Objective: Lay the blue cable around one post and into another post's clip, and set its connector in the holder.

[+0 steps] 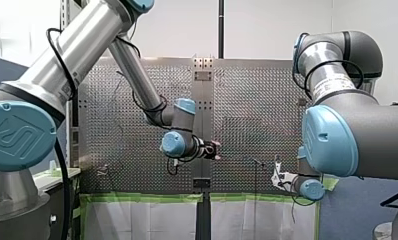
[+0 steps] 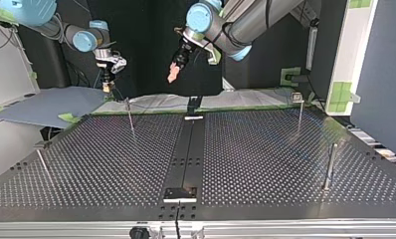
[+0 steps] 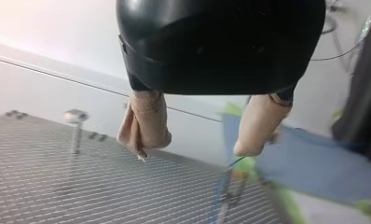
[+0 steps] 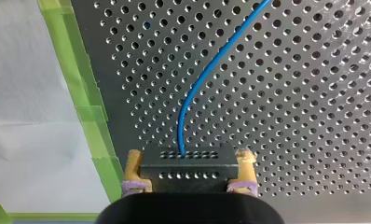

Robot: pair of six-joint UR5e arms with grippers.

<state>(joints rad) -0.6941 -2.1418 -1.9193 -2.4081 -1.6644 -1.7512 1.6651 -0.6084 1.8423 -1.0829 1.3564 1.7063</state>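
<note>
In the right wrist view my right gripper (image 4: 189,157) is shut with yellow pads on a black connector (image 4: 188,169). The blue cable (image 4: 198,86) leaves the connector and curves away over the perforated plate (image 4: 314,93). In the top view this gripper (image 2: 106,83) hangs over the far left edge, just behind a thin post (image 2: 130,117). My left gripper (image 3: 193,147) is open, with nothing between its beige pads (image 3: 144,123). It hovers high above the far middle of the table (image 2: 175,69). A black holder (image 2: 180,193) sits at the near end of the centre rail.
Other posts stand at the top view's far right (image 2: 299,112), near right (image 2: 330,167) and near left (image 2: 42,162). A small bracket (image 2: 193,118) sits at the rail's far end. Green tape (image 4: 88,112) lines the plate's edge. A blue-grey sheet (image 2: 51,104) lies beyond the far left corner.
</note>
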